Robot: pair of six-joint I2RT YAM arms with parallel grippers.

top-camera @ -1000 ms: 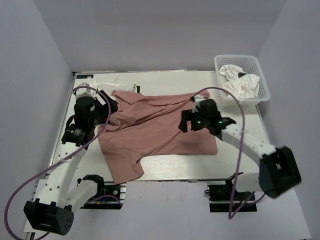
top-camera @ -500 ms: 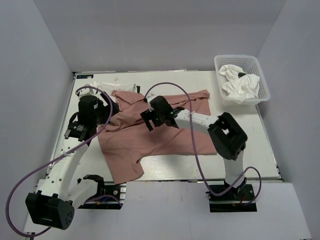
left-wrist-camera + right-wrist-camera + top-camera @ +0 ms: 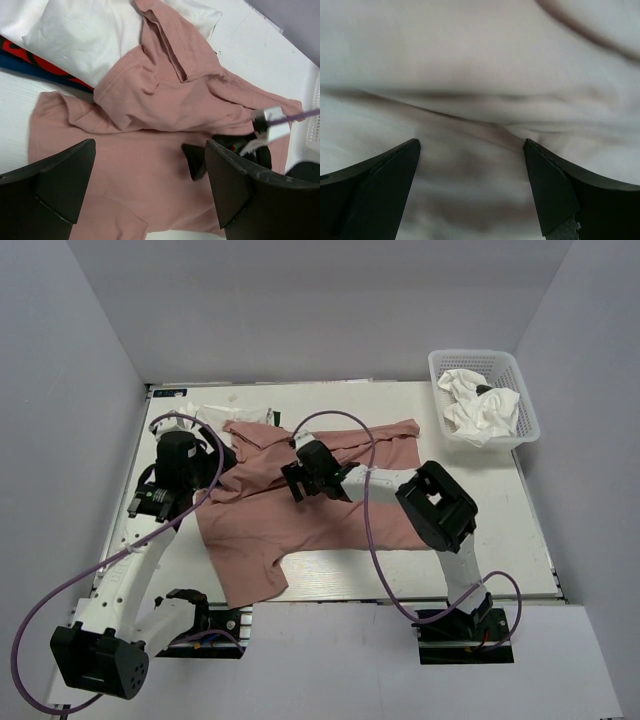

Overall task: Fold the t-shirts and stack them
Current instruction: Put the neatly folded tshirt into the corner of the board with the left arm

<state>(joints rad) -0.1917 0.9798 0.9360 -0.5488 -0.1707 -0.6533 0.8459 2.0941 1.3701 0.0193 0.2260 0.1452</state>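
Note:
A dusty pink t-shirt (image 3: 320, 505) lies spread and rumpled across the table; its collar end is bunched at the back left (image 3: 165, 85). My left gripper (image 3: 216, 466) hovers open and empty over the shirt's left part (image 3: 150, 192). My right gripper (image 3: 297, 481) is open, low over the middle of the pink cloth, which fills the blurred right wrist view (image 3: 472, 185). One of its fingertips (image 3: 196, 160) shows in the left wrist view. A folded white t-shirt (image 3: 85, 35) lies on red (image 3: 30, 62) and blue (image 3: 35, 72) cloth at the back left.
A white basket (image 3: 525, 405) at the back right holds crumpled white shirts (image 3: 482, 405). The purple cable (image 3: 372, 455) of the right arm loops over the shirt. Grey walls enclose the table on three sides.
My right arm has swung from the shirt's right side leftward to its middle. The left gripper has barely moved. The shirt's right edge lies as before.

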